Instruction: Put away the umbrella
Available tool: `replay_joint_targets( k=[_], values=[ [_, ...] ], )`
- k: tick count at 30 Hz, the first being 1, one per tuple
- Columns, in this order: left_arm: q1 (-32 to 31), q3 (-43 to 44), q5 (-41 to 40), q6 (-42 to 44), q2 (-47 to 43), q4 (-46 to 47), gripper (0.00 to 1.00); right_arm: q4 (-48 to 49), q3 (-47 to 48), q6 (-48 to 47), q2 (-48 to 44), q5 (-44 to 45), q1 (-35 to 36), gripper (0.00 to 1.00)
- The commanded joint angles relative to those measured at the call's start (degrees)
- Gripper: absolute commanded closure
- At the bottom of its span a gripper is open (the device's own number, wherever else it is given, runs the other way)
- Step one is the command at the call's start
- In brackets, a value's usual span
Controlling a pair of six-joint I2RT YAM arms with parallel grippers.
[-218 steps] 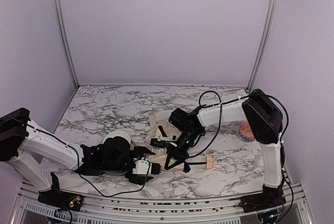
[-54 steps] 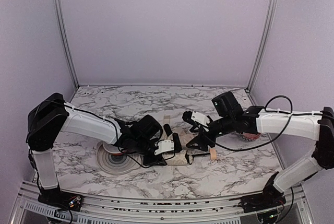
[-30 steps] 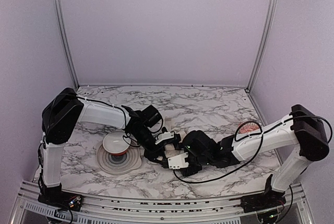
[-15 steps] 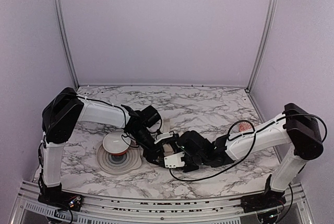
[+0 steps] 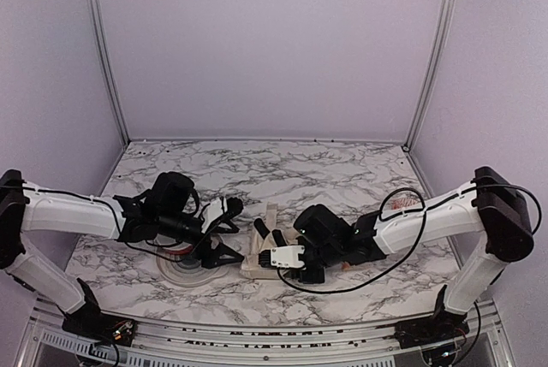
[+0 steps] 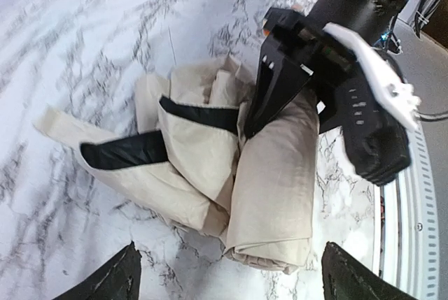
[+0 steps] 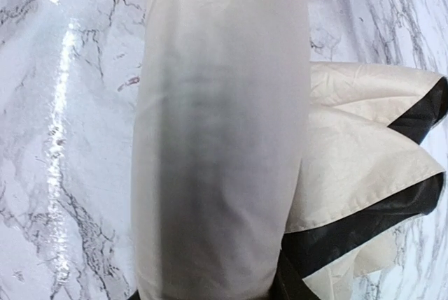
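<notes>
The umbrella (image 5: 257,262) lies collapsed on the marble table, near the front centre. It is a rolled cream bundle (image 6: 273,195) with loose flaps showing black lining (image 6: 133,152). My right gripper (image 5: 267,240) is shut on the rolled bundle, which fills the right wrist view (image 7: 217,139). Its black fingers (image 6: 280,87) clamp the far end of the bundle. My left gripper (image 5: 229,228) is open and empty, just left of the umbrella and not touching it. Its fingertips (image 6: 126,279) show at the bottom corners of the left wrist view. The handle and shaft are hidden.
A white bowl with a red base (image 5: 178,251) stands on a grey disc (image 5: 190,271) under my left wrist. A small patterned bowl (image 5: 402,206) stands at the right, by the right forearm. Side walls and rails close in the table.
My left arm has moved up and towards the table's back, off the umbrella, and its gripper is still open. My right gripper stays on the bundle, shifted slightly towards the table's back.
</notes>
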Motion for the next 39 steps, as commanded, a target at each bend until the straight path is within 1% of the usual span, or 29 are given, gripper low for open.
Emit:
replay_joint_targets(
  k=[1, 4, 6, 8, 11, 14, 16, 18, 23, 28, 31, 33, 34, 35, 36, 37, 39],
  values=[
    [-3.92, -5.14, -5.07, 6.53, -4.37, 11.3, 0.1, -9.6, 1.17, 6.76, 2.61, -11.04, -1.83, 0.77],
    [-4.73, -4.89, -5.37, 7.11, -3.15, 11.22, 0.1, -11.48, 2.55, 8.4, 4.1, -13.65, -4.17, 0.77],
    [-5.41, -4.07, -5.55, 7.17, -2.0, 10.89, 0.12, -12.87, 3.84, 9.33, 4.71, -15.64, -5.7, 0.77],
    [-7.31, -3.82, -6.25, 9.47, -1.81, 10.57, 0.16, -14.45, 5.12, 9.83, 5.31, -20.5, -7.91, 0.77],
    [-11.11, -4.17, -10.71, 15.66, -2.11, 10.34, 0.18, -17.97, 7.51, 10.91, 7.64, -26.03, -10.39, 0.77],
    [-14.6, -4.45, -17.62, 21.32, -2.31, 10.34, 0.18, -21.59, 9.4, 11.04, 10.88, -29.38, -11.48, 0.77],
    [-16.91, -4.39, -22.75, 26.0, -1.89, 10.42, 0.17, -23.04, 10.4, 10.74, 12.59, -30.99, -11.67, 0.77],
    [-18.48, -3.5, -26.06, 30.22, -0.24, 10.42, 0.15, -24.19, 11.2, 10.44, 14.14, -32.56, -11.92, 0.77],
    [-19.84, -0.09, -30.93, 34.15, 8.01, 9.8, 0.12, -26.54, 13.92, 10.2, 18.01, -35.93, -12.94, 0.77],
    [-20.92, 3.02, -36.1, 35.43, 13.46, 8.4, 0.13, -28.88, 16.03, 7.75, 19.38, -37.84, -13.28, 0.77],
    [-20.95, 5.27, -37.34, 35.01, 15.64, 4.04, 0.2, -29.17, 17.44, 7.35, 19.36, -38.61, -13.43, 0.75],
    [-21.02, 7.8, -36.95, 33.77, 17.5, -1.4, 0.27, -28.56, 18.25, 7.67, 19.3, -39.01, -15.53, 0.73],
    [-21.04, 9.85, -36.76, 32.51, 18.61, -4.23, 0.33, -28.23, 18.7, 7.77, 19.29, -39.24, -15.85, 0.72],
    [-21.04, 11.35, -36.63, 31.31, 19.72, -6.86, 0.44, -27.96, 19.04, 7.9, 19.24, -39.46, -16.05, 0.71],
    [-21.04, 12.73, -36.46, 30.07, 21.07, -8.84, 0.52, -27.41, 19.47, 8.18, 19.18, -39.5, -16.3, 0.69],
    [-21.04, 13.53, -36.08, 29.08, 21.73, -10.52, 0.59, -26.94, 19.69, 8.56, 19.02, -39.46, -16.48, 0.67],
    [-21.04, 13.89, -34.39, 27.71, 21.92, -12.02, 0.65, -25.74, 19.94, 9.33, 18.24, -39.5, -17.21, 0.61]
  ],
)
